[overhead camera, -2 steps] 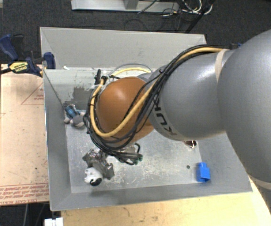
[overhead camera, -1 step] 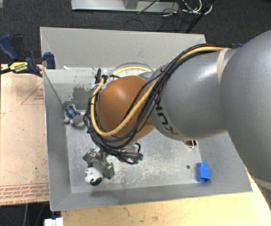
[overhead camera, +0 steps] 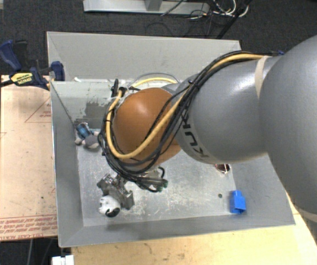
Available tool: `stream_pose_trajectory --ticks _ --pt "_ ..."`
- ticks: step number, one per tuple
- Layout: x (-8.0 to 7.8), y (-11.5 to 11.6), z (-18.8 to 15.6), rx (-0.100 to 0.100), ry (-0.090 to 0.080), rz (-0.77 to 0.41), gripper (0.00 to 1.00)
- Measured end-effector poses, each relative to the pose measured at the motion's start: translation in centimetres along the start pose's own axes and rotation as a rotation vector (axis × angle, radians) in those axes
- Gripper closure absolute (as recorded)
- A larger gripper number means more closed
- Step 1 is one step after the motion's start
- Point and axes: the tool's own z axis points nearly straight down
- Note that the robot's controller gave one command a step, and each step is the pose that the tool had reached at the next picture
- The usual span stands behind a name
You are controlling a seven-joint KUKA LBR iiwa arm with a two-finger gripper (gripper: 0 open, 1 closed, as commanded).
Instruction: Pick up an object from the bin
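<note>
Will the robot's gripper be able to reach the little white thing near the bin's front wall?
Probably yes. The gripper hangs right beside the white thing, with nothing lying between them. The bin wall close by might crowd it a little.

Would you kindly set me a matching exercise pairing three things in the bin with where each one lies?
Things:
1. blue block
2. white and black thing
3. blue and grey thing

Places:
A. by the bin's left wall, about halfway up the view
B. lower right of the bin
C. lower left, right beside the gripper

Pairs: 1-B, 2-C, 3-A.
</note>
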Motion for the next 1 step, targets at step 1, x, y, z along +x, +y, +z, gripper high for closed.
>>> stream_pose_trajectory --ticks 1 --pt "0.02 0.02 -0.44 -0.001 0.002 0.0 1.0"
